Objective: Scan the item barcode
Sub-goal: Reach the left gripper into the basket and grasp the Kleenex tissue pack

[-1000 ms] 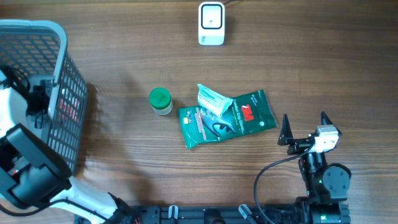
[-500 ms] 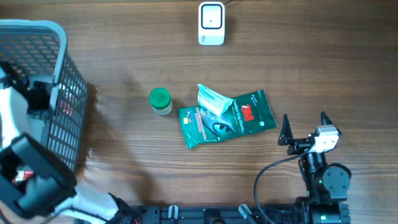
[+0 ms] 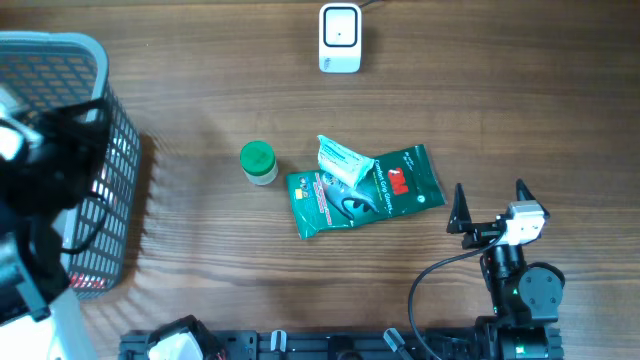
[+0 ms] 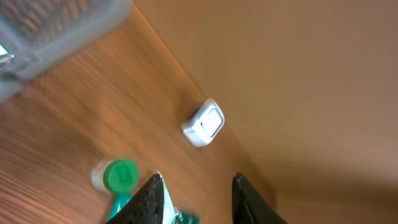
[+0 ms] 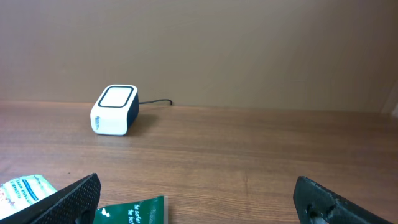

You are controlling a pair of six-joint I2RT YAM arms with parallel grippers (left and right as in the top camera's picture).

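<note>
Scanner (image 3: 339, 38) at top centre
The right claw (image 3: 489, 195), lower right, is seen wide open; the left claw (image 4: 198, 183) state cannot be told.

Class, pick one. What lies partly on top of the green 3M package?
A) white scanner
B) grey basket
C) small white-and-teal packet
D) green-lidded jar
C: the small white-and-teal packet overlaps the upper left part of the green 3M package.

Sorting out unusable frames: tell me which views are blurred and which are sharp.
Overhead: the left arm over the basket is smeared by motion, the pouch and scanner are sharp. Left wrist: all soft, the basket rim most. Right wrist: crisp, evenly lit, no glare.
</note>
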